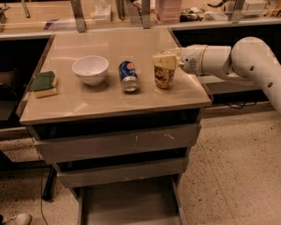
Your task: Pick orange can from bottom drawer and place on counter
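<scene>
The orange can (165, 80) stands upright at the right side of the counter (109, 103), its base at or just above the surface. My gripper (164, 61) reaches in from the right on a white arm, and its pale fingers (163, 61) are in front of the can's upper part, hiding the silver top. The bottom drawer (127, 204) is pulled open below, and the part of its flat floor that shows is bare.
A blue can (128, 75) lies just left of the orange can. A white bowl (90, 69) sits left of that, and a green-and-yellow sponge (44, 83) lies near the left edge. The two upper drawers (118, 143) are slightly open. A cluttered shelf (145, 11) runs behind.
</scene>
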